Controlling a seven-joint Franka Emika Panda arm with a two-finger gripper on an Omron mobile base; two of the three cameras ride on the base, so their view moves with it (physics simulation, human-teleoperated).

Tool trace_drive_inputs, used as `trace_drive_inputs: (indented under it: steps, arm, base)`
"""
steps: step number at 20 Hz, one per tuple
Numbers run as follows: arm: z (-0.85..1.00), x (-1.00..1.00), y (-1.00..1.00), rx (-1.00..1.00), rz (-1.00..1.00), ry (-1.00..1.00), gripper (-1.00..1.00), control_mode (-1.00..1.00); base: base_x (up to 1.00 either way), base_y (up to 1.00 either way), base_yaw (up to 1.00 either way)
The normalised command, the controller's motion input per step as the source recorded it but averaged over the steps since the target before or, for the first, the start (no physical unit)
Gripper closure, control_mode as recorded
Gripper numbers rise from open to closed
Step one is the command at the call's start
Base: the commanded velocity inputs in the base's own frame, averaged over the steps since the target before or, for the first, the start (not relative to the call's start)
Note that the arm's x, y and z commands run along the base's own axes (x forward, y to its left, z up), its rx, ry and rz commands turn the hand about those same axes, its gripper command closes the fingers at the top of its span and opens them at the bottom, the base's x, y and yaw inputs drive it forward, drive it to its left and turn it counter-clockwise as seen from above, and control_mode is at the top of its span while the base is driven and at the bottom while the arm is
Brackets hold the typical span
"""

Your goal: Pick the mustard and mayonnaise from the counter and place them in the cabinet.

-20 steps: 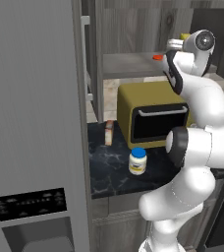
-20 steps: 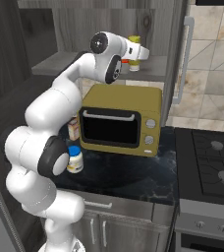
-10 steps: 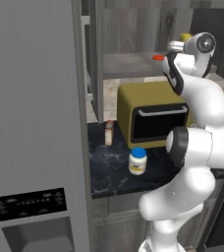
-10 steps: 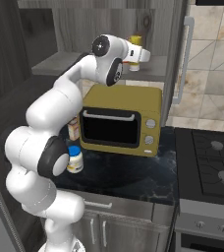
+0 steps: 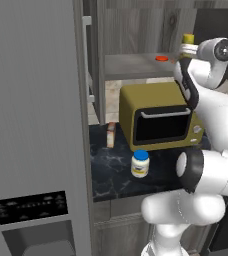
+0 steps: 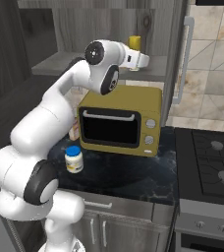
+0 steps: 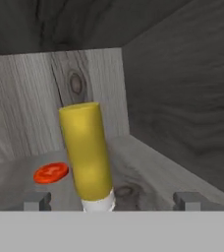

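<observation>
Yellow mustard (image 7: 87, 150) stands nearly upright (pale base down) on the cabinet (image 7: 148, 162) shelf, jaws spread clear.

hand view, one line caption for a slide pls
Open gripper facing the mustard standing on the cabinet shelf beside a red disc.

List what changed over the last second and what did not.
The gripper finished spreading its jaws, letting go of the mustard, which stands on the cabinet shelf beside the red-orange disc. The arm shifted noticeably. The mayonnaise stayed on the counter before the toaster oven.
</observation>
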Motion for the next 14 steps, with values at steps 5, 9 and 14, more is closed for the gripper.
trace_drive_inputs:
  steps: [5,9,14]
  arm:
    - [0.00,-0.96,0.11,0.03,0.01,-0.09,-1.00,-1.00]
    - [-0.01,-0.78,0.28,0.04,0.07,-0.05,-1.00,-1.00]
    - [-0.01,-0.66,0.37,0.04,0.13,-0.02,-1.00,-1.00]
  base:
    - [0.00,0.00,0.00]
    - [0.00,0.00,0.00]
    - [0.00,0.00,0.00]
